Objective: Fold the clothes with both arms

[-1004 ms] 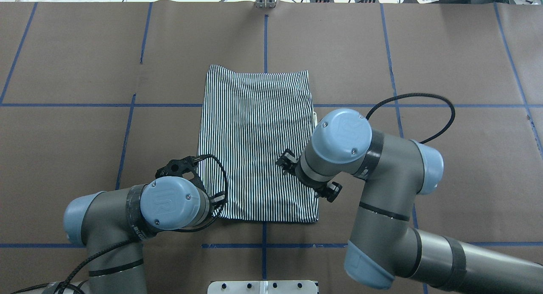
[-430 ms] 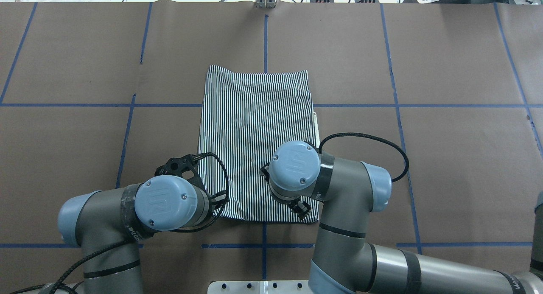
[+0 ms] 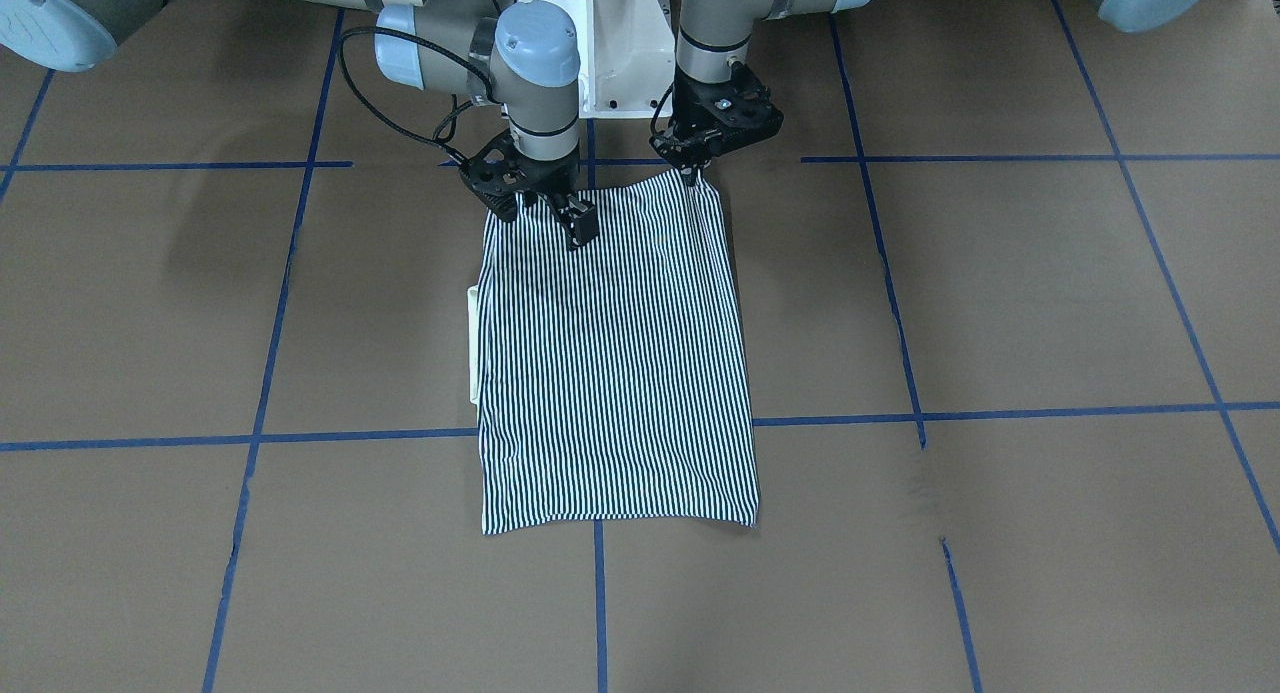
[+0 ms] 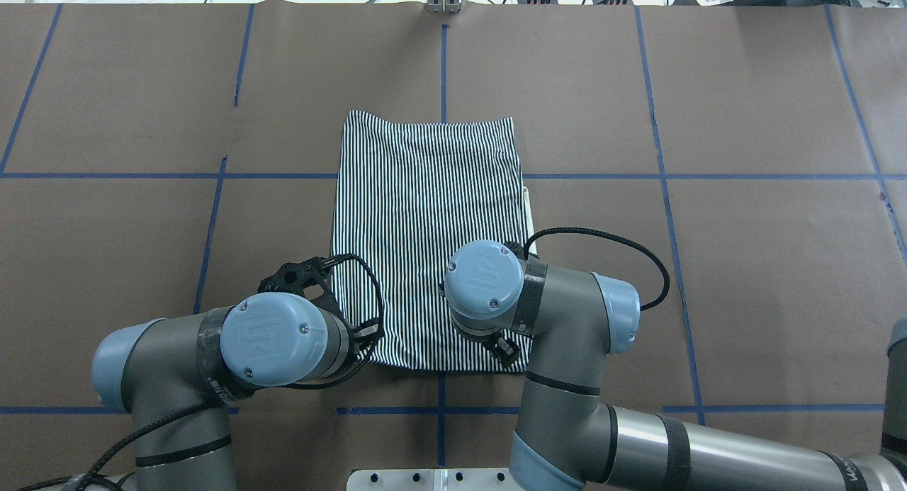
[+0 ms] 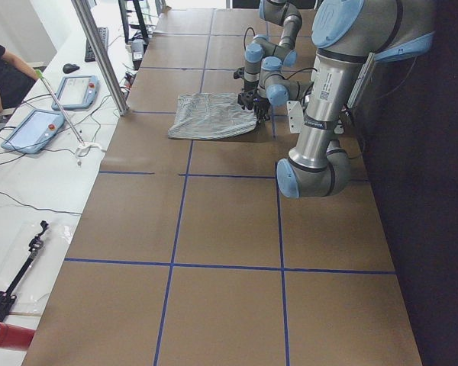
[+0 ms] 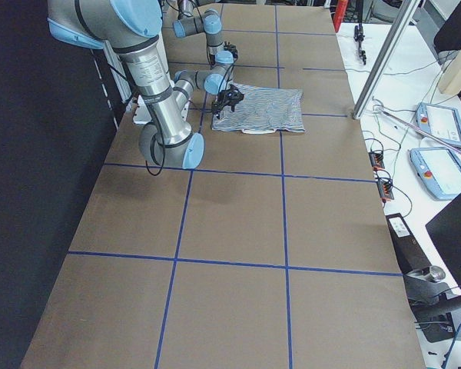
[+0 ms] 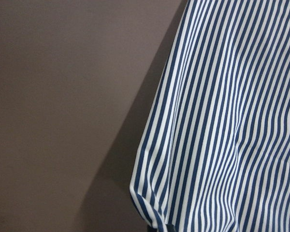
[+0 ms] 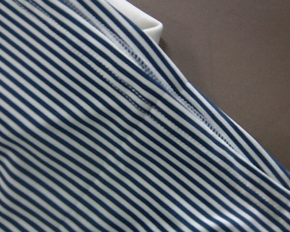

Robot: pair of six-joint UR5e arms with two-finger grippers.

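Table (image 4: 744,264): brown paper cover with a grid of blue tape lines (image 4: 106,176).

Right arm (image 4: 567,314): reaches in from the robot's right, wrist bent over the shirt's near right corner.

Left arm (image 4: 163,377): comes in from the robot's left, wrist above the shirt's near left corner.

Polo shirt (image 4: 425,215): mid-table, lying flat as a tall folded rectangle. The navy-and-white stripes run near to far, and no sleeves show. The near edge lies just in front of the robot's base and the far edge crosses a tape line.

Right gripper (image 3: 540,213): fingers spread well apart, one over each side of a patch of cloth near the shirt's near edge. I cannot tell whether they touch the fabric.

Left gripper (image 3: 692,173): fingers drawn together on the very corner of the shirt, pinching it. In the wrist view, the cloth edge there throws a shadow on the paper.

Cream collar (image 4: 528,207): a thin strip poking out along the shirt's right edge, about halfway up.
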